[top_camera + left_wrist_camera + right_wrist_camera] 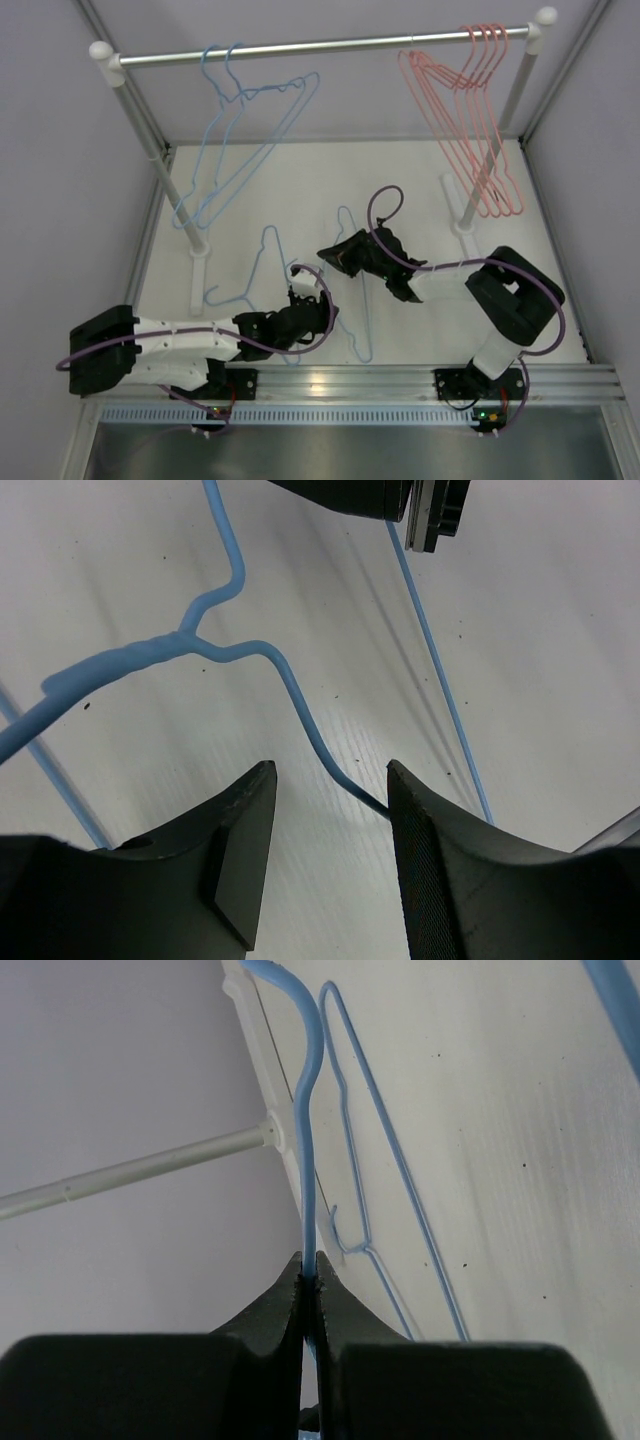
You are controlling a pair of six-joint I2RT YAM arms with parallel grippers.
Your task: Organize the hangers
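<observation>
Light-blue wire hanger (304,1160) was pinched in the right end effector (308,1260); the left end effector (330,780), spread astride a second blue hanger (301,710), likely needed a centred close.

No text, label, brand, number or sign can be read in any of the three views.
</observation>
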